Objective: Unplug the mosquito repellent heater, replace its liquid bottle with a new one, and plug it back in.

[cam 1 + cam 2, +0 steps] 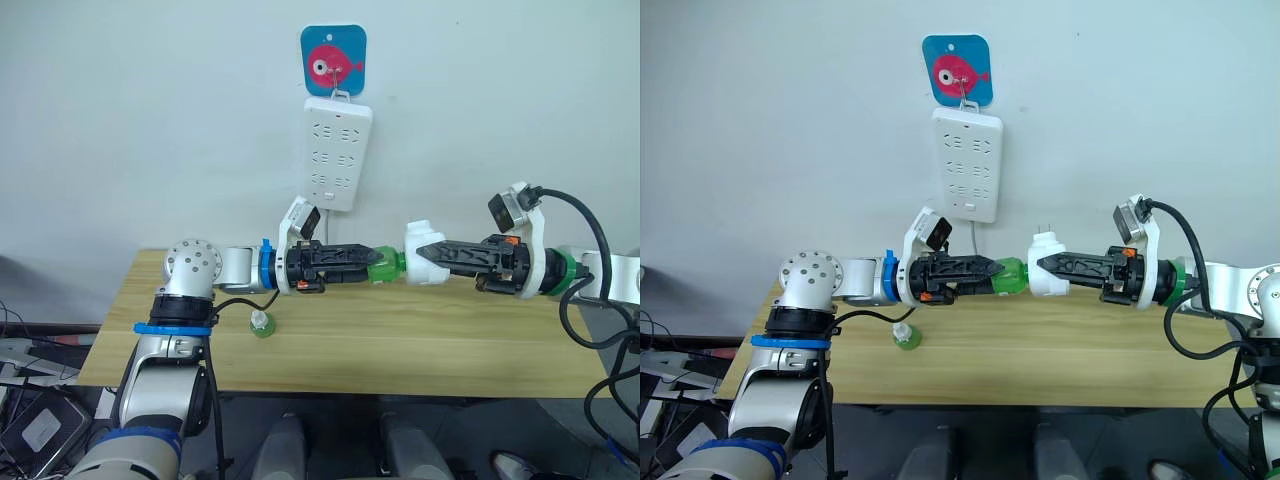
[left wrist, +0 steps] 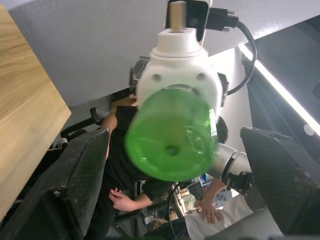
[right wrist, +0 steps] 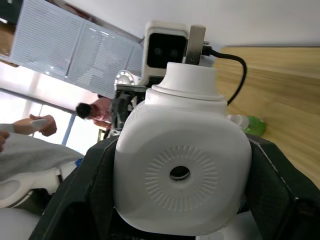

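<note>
We hold the heater in our right gripper and the green bottle in our left gripper, both on one level axis, tip to tip.

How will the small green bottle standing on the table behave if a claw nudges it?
The green bottle on the table looks short with a narrow cap end, so it may tip. Its round body would probably roll afterwards. It seems small plastic, likely light and easily shoved.
</note>
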You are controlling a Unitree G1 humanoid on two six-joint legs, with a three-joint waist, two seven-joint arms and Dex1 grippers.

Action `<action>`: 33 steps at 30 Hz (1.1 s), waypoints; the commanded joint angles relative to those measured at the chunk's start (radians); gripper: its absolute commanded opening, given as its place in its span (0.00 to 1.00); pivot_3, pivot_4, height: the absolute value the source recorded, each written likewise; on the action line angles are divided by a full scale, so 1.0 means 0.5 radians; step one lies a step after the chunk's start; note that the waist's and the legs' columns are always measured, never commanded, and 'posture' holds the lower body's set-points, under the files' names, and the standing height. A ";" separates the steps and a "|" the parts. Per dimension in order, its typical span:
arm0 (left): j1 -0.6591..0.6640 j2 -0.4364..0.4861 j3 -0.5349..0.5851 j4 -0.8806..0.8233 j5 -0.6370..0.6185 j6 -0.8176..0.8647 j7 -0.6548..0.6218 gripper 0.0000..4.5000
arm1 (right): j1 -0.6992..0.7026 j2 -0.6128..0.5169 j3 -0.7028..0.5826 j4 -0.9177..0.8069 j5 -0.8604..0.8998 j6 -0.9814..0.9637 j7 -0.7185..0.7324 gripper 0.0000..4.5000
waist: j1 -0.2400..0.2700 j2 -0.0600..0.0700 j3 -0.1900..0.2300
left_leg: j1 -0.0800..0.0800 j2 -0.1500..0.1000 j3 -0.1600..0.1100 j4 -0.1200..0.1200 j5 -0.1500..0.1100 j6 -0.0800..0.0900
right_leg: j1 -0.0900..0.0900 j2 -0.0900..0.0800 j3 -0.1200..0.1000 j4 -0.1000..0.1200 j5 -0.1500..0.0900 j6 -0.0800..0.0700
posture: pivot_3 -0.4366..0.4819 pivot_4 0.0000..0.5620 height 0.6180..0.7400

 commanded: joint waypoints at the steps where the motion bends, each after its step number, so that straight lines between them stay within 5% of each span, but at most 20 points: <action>1: 0.005 0.015 0.080 -0.067 -0.008 0.043 -0.014 1.00 | 0.004 -0.030 -0.076 -0.012 0.119 -0.038 0.007 0.69 | 0.000 0.000 0.000 | 0.000 0.000 0.000 0.000 0.000 0.000 | 0.000 0.000 0.000 0.000 0.000 0.000 | 0.54 0.34 1.00; 5: 0.075 0.357 -0.014 -0.235 0.229 -0.154 -0.343 1.00 | 0.020 -0.040 -0.102 0.028 0.121 -0.052 0.004 0.69 | -0.014 -0.001 0.001 | 0.001 0.000 0.001 -0.001 0.000 0.000 | -0.001 0.001 0.001 0.000 0.000 0.000 | 0.53 0.33 1.00; 9: 0.293 0.832 -0.450 -0.651 1.045 -1.380 -1.201 1.00 | 0.034 -0.034 -0.130 0.051 0.121 -0.081 -0.025 0.69 | -0.013 0.001 0.002 | 0.003 0.001 0.004 -0.005 0.000 -0.001 | -0.003 0.004 0.003 0.000 0.000 -0.001 | 0.54 0.33 1.00; 12: 0.382 0.626 -0.494 -0.474 1.740 -2.922 -1.170 1.00 | 0.039 -0.031 -0.132 0.049 0.121 -0.078 -0.028 0.69 | 0.029 0.010 0.006 | 0.004 0.002 0.008 -0.007 0.001 -0.002 | -0.001 -0.003 0.006 -0.003 0.000 -0.002 | 0.55 0.32 1.00; 16: 0.303 0.316 -0.351 0.014 2.263 -4.492 -0.869 1.00 | 0.036 -0.023 -0.121 0.056 0.121 -0.078 -0.030 0.69 | 0.101 0.003 0.011 | -0.003 -0.001 0.010 0.000 0.000 -0.002 | -0.001 -0.010 0.008 -0.007 0.003 0.002 | 0.56 0.32 1.00; 20: 0.166 0.181 -0.251 0.401 2.536 -5.439 -0.583 1.00 | 0.009 -0.005 -0.110 0.066 0.121 -0.082 -0.036 0.69 | 0.104 0.001 0.012 | -0.010 -0.006 0.014 0.000 0.000 0.000 | -0.006 -0.023 0.009 -0.010 0.005 0.006 | 0.56 0.32 1.00; 25: 0.000 0.071 -0.204 0.730 2.855 -5.910 -0.289 1.00 | -0.032 0.056 -0.125 0.056 0.121 -0.076 -0.051 0.69 | 0.097 0.001 0.012 | -0.011 -0.006 0.013 0.002 -0.001 0.000 | -0.007 -0.026 0.008 -0.006 0.006 0.008 | 0.56 0.34 1.00; 33: -0.179 -0.040 -0.229 0.919 3.230 -6.038 0.081 1.00 | -0.050 0.115 -0.129 0.019 0.121 -0.072 -0.083 0.69 | 0.093 0.001 0.012 | -0.011 -0.006 0.011 0.002 0.000 0.000 | -0.007 -0.019 0.005 -0.004 0.006 0.008 | 0.55 0.34 1.00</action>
